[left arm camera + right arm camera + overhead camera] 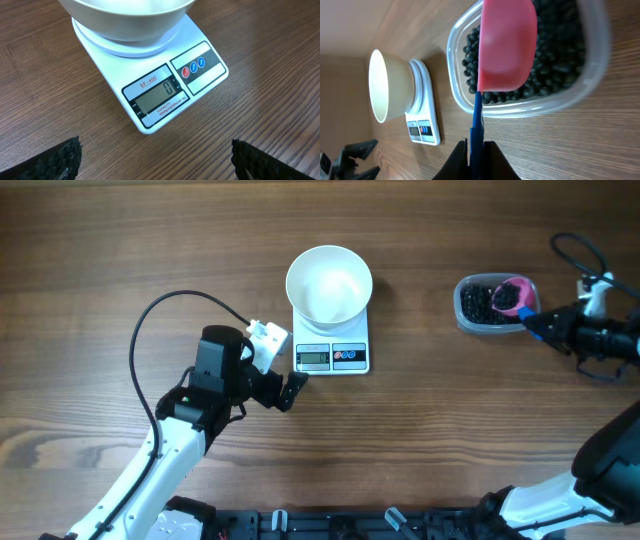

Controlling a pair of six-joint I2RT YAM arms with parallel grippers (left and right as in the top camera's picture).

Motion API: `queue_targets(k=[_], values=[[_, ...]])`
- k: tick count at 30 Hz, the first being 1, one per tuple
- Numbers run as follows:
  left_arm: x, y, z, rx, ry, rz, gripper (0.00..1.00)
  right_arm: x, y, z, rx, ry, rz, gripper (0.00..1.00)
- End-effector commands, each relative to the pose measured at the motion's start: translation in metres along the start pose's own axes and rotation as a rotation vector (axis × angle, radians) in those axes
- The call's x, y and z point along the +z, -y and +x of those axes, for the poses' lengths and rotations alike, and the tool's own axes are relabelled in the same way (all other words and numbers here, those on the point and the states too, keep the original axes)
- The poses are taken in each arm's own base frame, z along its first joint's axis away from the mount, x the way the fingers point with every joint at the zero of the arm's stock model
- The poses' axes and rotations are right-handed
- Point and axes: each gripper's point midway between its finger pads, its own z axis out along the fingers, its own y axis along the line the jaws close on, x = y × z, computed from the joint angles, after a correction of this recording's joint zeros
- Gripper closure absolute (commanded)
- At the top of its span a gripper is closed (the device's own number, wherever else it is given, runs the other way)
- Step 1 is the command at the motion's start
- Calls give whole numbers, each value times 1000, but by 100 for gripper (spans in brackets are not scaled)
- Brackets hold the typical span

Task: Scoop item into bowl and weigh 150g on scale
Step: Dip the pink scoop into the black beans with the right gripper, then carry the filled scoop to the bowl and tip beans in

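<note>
White scale (150, 85) reads zero, most legible from left wrist

Left arm comes up from the bottom-left, its gripper (290, 389) with jaws spread wide (pads sit at both bottom corners of its wrist view). Right arm reaches in from the right edge, gripper (541, 327) pinched tight on the blue scoop handle (476, 117).
</note>
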Motion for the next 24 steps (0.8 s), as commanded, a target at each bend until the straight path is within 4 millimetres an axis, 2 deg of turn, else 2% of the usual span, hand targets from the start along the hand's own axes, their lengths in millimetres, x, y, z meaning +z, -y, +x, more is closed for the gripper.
queue_targets(k=[1, 9, 13, 15, 19, 24], values=[[1, 0, 1, -3, -2, -3, 0, -14, -14, -4, -21, 53, -80, 96], [1, 0, 1, -3, -2, -3, 0, -21, -54, -2, -100, 90, -303, 96], [1, 0, 1, -3, -2, -3, 0, -14, -81, 0, -126, 74, -403, 96], [1, 0, 1, -3, -2, -3, 0, -5, -93, 4, -131, 40, -422, 96], [1, 0, 1, -3, -2, -3, 0, 26, -126, 14, -153, -58, -458, 96], [1, 0, 1, -3, -2, -3, 0, 66, -176, 25, -198, -158, -508, 96]])
